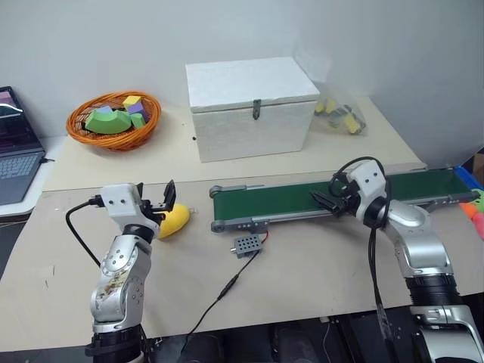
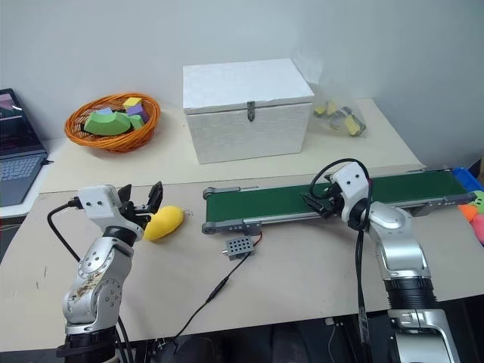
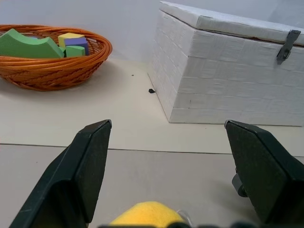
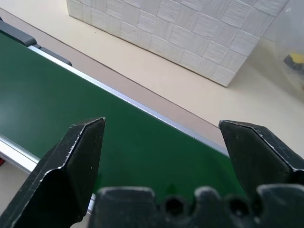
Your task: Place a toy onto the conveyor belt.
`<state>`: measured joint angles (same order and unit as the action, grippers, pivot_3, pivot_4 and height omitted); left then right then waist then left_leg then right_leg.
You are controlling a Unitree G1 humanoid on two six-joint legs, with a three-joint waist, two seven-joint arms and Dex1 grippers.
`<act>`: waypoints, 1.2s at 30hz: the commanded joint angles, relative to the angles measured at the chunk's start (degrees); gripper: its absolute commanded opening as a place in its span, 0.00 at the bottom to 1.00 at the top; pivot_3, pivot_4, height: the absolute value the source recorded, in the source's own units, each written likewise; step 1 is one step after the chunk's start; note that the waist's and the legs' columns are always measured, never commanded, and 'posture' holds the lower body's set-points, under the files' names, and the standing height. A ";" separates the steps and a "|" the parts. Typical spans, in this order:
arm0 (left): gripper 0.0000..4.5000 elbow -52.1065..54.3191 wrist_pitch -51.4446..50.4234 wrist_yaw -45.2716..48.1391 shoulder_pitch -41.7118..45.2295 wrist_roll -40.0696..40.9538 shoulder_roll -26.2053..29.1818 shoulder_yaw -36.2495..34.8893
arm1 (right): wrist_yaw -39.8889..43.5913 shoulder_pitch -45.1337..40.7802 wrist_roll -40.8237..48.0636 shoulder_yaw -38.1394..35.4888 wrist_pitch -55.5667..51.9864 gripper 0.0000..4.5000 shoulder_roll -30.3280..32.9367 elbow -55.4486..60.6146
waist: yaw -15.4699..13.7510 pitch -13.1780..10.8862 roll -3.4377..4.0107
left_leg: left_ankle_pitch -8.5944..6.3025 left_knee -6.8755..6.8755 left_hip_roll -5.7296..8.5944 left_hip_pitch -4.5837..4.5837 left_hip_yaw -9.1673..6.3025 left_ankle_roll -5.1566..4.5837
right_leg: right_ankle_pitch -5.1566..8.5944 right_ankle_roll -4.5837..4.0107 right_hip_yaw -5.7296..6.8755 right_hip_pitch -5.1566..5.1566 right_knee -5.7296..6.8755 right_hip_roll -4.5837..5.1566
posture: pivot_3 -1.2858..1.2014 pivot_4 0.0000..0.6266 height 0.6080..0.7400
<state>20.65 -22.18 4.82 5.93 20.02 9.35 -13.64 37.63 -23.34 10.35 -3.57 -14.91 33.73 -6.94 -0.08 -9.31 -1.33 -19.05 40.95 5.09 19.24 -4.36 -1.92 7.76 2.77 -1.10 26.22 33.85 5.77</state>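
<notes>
Toy: bright yellow lemon-shaped soft toy [image 2: 164,222] on beige surface [image 2: 302,265], just ahead of left gripper [image 2: 141,198].
Grippers: left wide open, empty; right gripper [image 2: 311,200] open, empty, over dark green conveyor belt [image 2: 265,203].

place: robot test lab | evidence: benchtop conveyor belt [image 1: 333,198] (small), laptop [image 1: 15,151], bare wall

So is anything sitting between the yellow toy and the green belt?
Nothing visible blocks it. The toy lies on the table by the open left gripper, with bare tabletop between it and the belt. The small grey box sits nearer the robot, off that line.
</notes>
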 commanded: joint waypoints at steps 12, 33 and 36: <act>0.91 0.21 -1.13 2.80 0.62 0.69 0.69 2.30 | 32.04 0.98 17.30 12.70 -7.29 1.00 8.73 29.20 | 0.01 -0.01 -0.03 | -0.06 -0.02 -0.06 -0.01 -0.02 -0.09 | 0.00 0.02 0.07 -0.09 -0.21 -0.06 | 0.52 0.24 1.00; 0.91 1.80 -0.30 -25.24 1.48 40.60 -21.28 -14.79 | 33.75 -0.12 13.15 14.17 -4.05 1.00 6.79 23.03 | -0.71 -0.06 -0.12 | -0.06 -0.02 -0.03 0.04 -0.06 -0.03 | -0.01 0.03 0.12 -0.04 -0.24 0.03 | 0.52 0.24 1.00; 0.91 0.81 2.81 -29.17 1.49 45.89 -21.80 -15.56 | 33.84 -0.06 12.94 13.86 -3.88 1.00 6.95 22.68 | -0.72 -0.06 -0.12 | -0.05 -0.02 -0.02 0.04 -0.06 -0.02 | -0.01 0.02 0.12 -0.04 -0.25 0.03 | 0.52 0.24 1.00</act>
<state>21.32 -22.15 -22.08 7.12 62.13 -4.65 -28.20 71.16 -22.38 23.17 10.98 -20.33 40.54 15.04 -0.80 -9.38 -1.45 -19.10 40.92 5.07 19.27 -4.42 -1.93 7.75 2.79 -0.98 26.18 33.60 5.80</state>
